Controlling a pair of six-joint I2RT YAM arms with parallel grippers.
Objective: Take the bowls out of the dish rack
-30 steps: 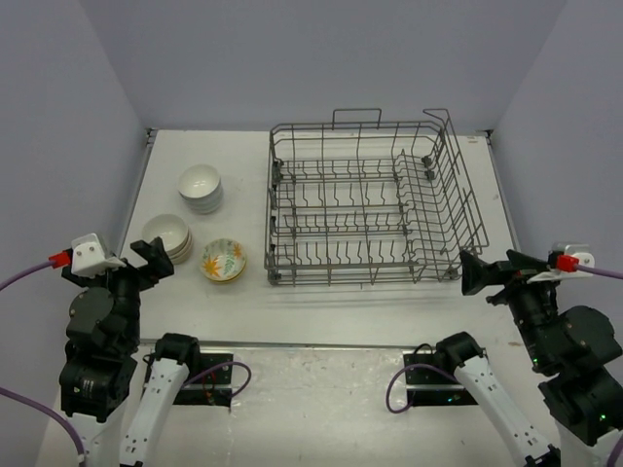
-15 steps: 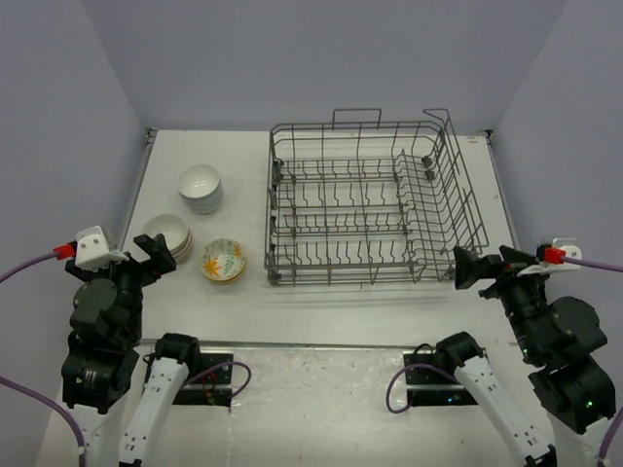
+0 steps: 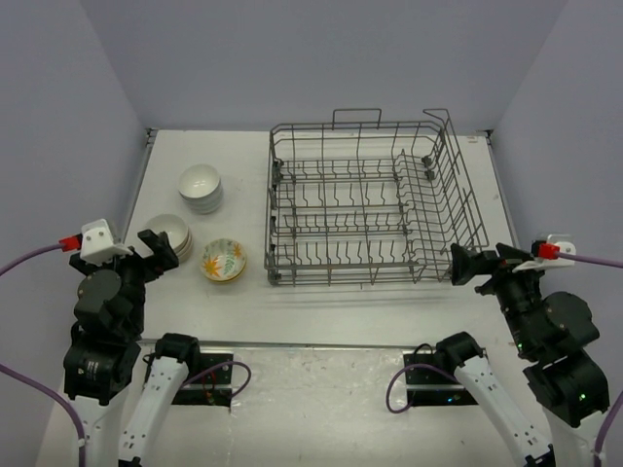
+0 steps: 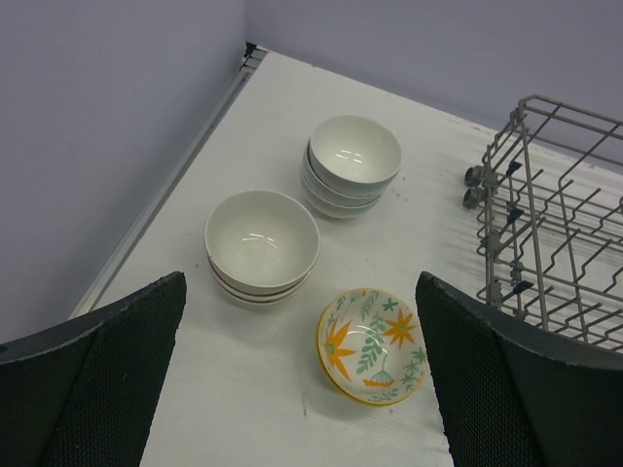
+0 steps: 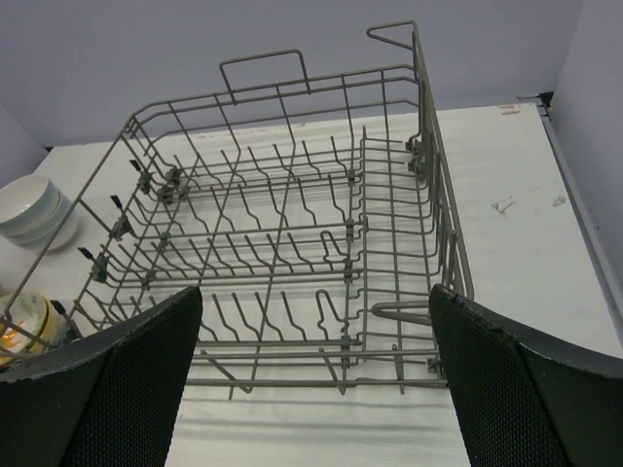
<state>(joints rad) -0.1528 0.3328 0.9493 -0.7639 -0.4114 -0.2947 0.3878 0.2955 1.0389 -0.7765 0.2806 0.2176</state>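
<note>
The dish rack [image 3: 362, 279], a dark grey wire basket, stands at the table's centre right with no bowls in it; it also fills the right wrist view [image 5: 348, 230] and shows at the right edge of the left wrist view [image 4: 533, 255]. The bowls stand in three stacks on the table left of it: white bowls [image 3: 200, 186] [image 4: 352, 161], beige bowls [image 3: 167, 233] [image 4: 261, 241] and floral bowls [image 3: 224, 260] [image 4: 375, 342]. My left gripper [image 3: 157, 250] [image 4: 300, 311] hangs open above the near-left stacks. My right gripper [image 3: 465, 265] [image 5: 315, 292] is open, off the rack's near right corner. Both hold nothing.
Grey walls close in the table at the left, back and right. The table's raised left edge [image 4: 165, 199] runs close beside the beige stack. Both arm bases [image 3: 180, 352] sit at the near edge.
Both arms have shifted slightly: the left gripper drifted right and toward the bowls, the right gripper moved left toward the rack's corner. The bowls and rack have not moved.
</note>
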